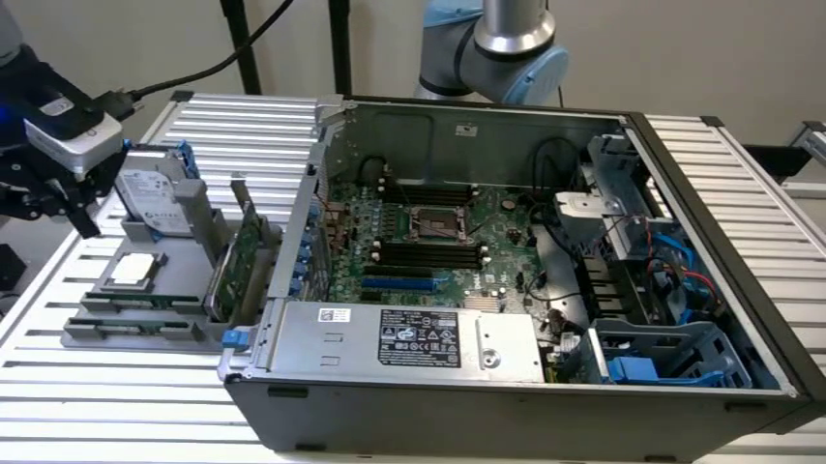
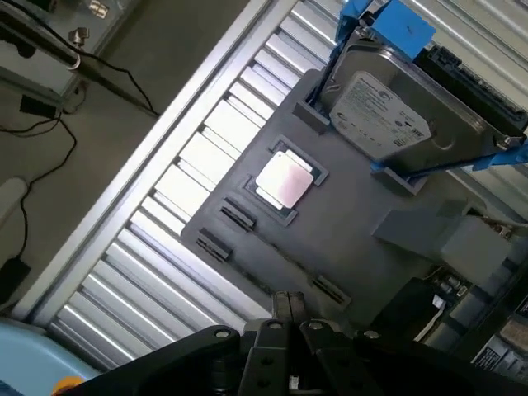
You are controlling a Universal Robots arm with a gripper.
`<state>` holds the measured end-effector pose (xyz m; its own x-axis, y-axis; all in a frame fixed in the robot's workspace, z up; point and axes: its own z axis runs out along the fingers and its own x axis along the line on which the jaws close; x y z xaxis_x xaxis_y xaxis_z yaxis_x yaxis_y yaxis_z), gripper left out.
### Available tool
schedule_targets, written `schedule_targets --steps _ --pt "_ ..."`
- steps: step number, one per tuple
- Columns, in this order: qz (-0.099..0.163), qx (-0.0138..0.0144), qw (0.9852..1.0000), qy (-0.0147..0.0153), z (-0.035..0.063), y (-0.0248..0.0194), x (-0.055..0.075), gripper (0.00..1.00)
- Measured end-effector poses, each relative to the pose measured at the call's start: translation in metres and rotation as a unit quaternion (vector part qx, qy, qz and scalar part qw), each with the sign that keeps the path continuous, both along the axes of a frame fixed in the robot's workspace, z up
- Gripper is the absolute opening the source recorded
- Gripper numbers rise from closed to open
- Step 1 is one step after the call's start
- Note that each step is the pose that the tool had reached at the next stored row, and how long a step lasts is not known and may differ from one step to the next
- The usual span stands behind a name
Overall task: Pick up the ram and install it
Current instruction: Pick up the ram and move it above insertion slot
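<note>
The claw (image 1: 83, 222) hangs above the near end of the grey holder (image 1: 97, 333) at the exterior view's left, over the slatted worktop (image 1: 77, 406). In the wrist view its tips (image 2: 289, 304) look pressed together and grip nothing. The ram (image 1: 130, 303) stands on edge in a slot near the holder's front, just in front of the CPU (image 1: 134, 270) and apart from the claw. A hard drive (image 1: 153, 198) sits behind the CPU. A green card (image 1: 246, 266) stands between the holder and the open case (image 1: 516, 406).
</note>
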<state>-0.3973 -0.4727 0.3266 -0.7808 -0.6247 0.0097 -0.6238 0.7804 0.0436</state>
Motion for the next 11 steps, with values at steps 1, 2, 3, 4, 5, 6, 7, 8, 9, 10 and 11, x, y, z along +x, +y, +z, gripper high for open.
schedule_targets --steps 1,2,3,4,5,6,7,8,9,10,11 --pt "0.009 0.0 1.0 0.0 -0.0009 0.0 0.0 0.0" --pt "0.018 0.0 0.9998 0.0 -0.0018 0.0 0.0 0.0" --pt "0.027 0.0 0.9996 0.0 -0.0028 0.0 0.0 0.0" --pt "0.036 0.0 0.9993 0.0 -0.0037 0.0 0.0001 0.0" --pt "0.045 0.0 0.999 0.0 -0.0046 -0.0001 0.0001 0.0" --pt "0.055 0.0 0.9985 0.0 -0.0056 0.0 0.0 0.0" --pt "0.064 0.0 0.9979 0.0 -0.0065 0.0 0.0 0.0" --pt "0.073 0.0 0.9973 0.0 -0.0075 0.0 0.0 0.0" --pt "0.081 0.0 0.9967 0.0 -0.0084 0.0 0.0 0.0" --pt "0.091 0.0 0.9958 0.0 -0.0094 0.0 0.0 0.0" --pt "0.1 0.0 0.995 0.0 -0.0104 0.0 0.0 0.0"
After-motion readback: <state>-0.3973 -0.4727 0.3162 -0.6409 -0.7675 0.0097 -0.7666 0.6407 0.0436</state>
